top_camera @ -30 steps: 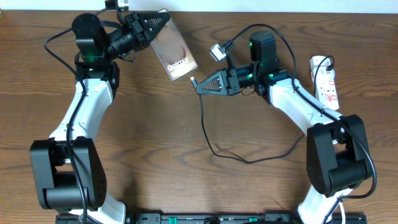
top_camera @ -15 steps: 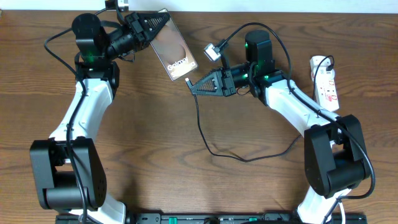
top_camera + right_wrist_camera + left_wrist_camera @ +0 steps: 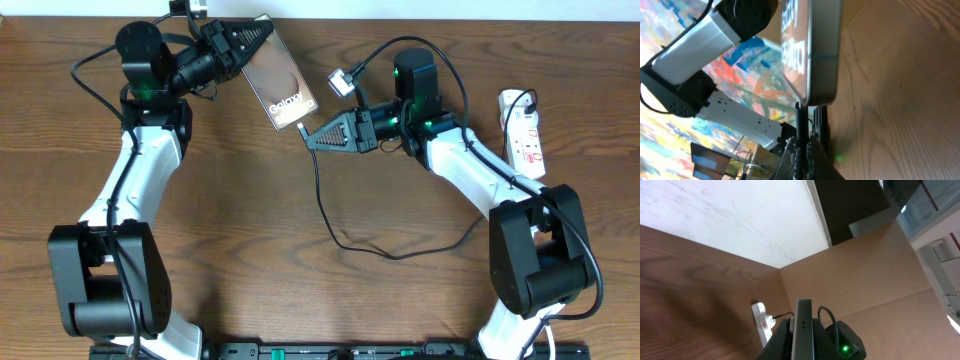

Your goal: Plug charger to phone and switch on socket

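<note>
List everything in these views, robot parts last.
phone: one, dark brownish-grey, top centre of the table, upper end in the left gripper
charger: one, thin black cable, loops across the table's middle, tip at the phone's lower edge
socket: one, white with red markings, right edge
table: one, brown wood, under everything
left gripper: one, black, shut on the phone
right gripper: one, black, shut on the charger's tip

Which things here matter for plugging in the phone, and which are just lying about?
Job:
- phone, held in the left gripper
- charger cable, its tip end held in the right gripper
- white socket strip

Not the job:
- wooden table
- black rail along its near edge
</note>
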Available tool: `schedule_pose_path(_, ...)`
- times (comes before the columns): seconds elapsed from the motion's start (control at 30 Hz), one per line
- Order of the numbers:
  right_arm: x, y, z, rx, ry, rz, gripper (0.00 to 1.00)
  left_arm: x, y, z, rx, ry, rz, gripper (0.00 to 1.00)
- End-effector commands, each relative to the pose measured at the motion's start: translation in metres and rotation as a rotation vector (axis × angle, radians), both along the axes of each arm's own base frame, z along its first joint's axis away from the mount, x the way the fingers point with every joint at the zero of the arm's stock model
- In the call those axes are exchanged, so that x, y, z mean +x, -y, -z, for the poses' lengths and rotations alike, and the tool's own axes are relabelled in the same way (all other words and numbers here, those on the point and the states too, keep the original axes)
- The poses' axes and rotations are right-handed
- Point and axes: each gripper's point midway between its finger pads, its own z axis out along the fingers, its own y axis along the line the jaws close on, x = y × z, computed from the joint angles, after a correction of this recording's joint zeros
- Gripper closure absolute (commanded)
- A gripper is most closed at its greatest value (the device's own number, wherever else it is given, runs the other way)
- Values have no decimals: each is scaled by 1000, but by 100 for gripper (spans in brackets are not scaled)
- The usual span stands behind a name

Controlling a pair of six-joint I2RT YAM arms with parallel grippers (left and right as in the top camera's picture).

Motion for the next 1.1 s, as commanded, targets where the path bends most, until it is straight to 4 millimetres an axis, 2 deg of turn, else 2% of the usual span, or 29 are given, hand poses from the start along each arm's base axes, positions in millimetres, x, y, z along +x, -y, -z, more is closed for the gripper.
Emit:
schedule_pose_path(0.0, 3, -3, -2, -7, -14, 4, 99, -5, 1, -18, -3, 43, 14, 93)
schedule_pose_path(0.27, 5, -4, -8, 1, -7, 6, 99, -5, 1, -18, -3, 43, 16, 93)
schedule_pose_path(1.07, 5, -4, -8, 0, -10, 7, 99, -7, 7, -18, -3, 43, 30, 93)
